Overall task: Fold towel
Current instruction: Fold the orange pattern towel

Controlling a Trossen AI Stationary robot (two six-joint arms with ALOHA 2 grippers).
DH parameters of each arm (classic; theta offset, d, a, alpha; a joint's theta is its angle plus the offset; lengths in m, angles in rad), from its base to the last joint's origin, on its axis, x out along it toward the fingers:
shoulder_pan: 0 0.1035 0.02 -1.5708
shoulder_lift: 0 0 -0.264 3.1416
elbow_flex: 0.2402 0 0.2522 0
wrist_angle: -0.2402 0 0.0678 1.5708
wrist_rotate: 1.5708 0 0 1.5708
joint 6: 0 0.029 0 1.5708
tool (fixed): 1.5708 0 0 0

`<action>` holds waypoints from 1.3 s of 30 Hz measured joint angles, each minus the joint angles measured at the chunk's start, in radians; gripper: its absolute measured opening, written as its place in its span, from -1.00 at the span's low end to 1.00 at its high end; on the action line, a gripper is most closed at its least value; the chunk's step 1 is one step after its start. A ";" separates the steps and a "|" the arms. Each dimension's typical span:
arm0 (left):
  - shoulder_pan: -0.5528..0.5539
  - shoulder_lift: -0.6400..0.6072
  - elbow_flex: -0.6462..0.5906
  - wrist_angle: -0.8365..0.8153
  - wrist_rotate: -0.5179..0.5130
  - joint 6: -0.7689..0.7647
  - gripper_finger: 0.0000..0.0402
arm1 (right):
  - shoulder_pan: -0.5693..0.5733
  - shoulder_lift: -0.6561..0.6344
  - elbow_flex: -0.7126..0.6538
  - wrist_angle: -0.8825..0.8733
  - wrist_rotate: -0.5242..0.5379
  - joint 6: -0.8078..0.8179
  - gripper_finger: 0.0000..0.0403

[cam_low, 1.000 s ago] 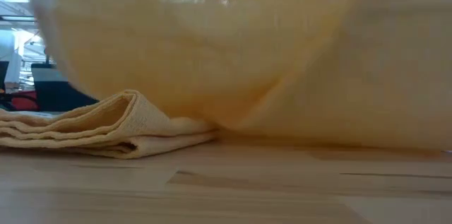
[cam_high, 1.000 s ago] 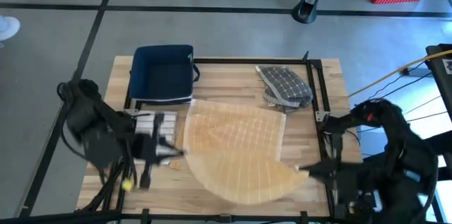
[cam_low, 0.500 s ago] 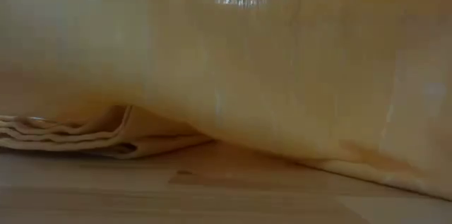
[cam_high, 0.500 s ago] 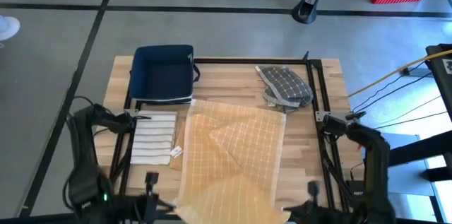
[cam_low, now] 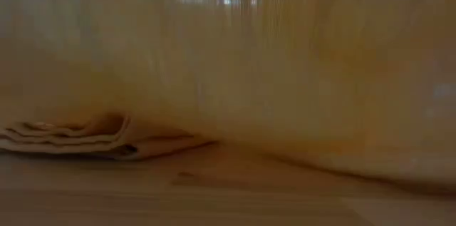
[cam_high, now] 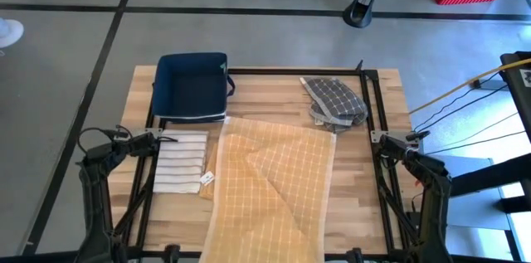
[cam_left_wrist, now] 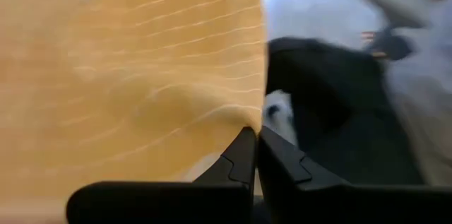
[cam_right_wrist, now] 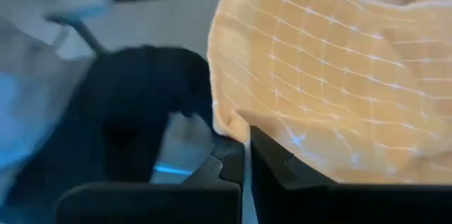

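Both grippers are clamped on the near corners of the yellow towel [cam_high: 274,184]. My left gripper [cam_left_wrist: 256,139] has its fingers pressed together on one corner, pinched at the very tip so the cloth fans away from it. My right gripper [cam_right_wrist: 246,146] does the same on the opposite corner, with a small bunch of cloth above the fingertips. From above, neither gripper shows: both arms are drawn back off the near edge of the table [cam_high: 382,114], and the towel runs from mid-table to that edge and over it.

I hold the corners high and wide apart, I judge, so that the pull draws the cloth flat and square; a diagonal crease still crosses its middle, so the spreading is not finished. Level with the tabletop, the towel hangs like a curtain across nearly the whole view, with a folded cloth [cam_low: 85,137] lying flat beneath it.

A striped cloth [cam_high: 181,162], a dark blue bin [cam_high: 192,86] and a crumpled checked cloth [cam_high: 334,100] sit clear of the towel's sides and far end, though the checked cloth is just beside its far corner.
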 joint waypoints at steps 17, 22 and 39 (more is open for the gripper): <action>-0.032 -0.037 0.001 0.273 -0.010 0.395 -0.97 | 0.080 -0.003 0.067 -0.033 0.089 0.006 -0.94; -0.024 -0.038 0.001 0.184 -0.127 0.432 -0.97 | 0.065 -0.003 0.056 -0.201 0.172 0.026 -0.94; 0.198 -0.052 -0.067 -0.687 -0.328 -0.137 -0.97 | -0.101 -0.016 -0.178 -0.633 0.223 0.399 -0.94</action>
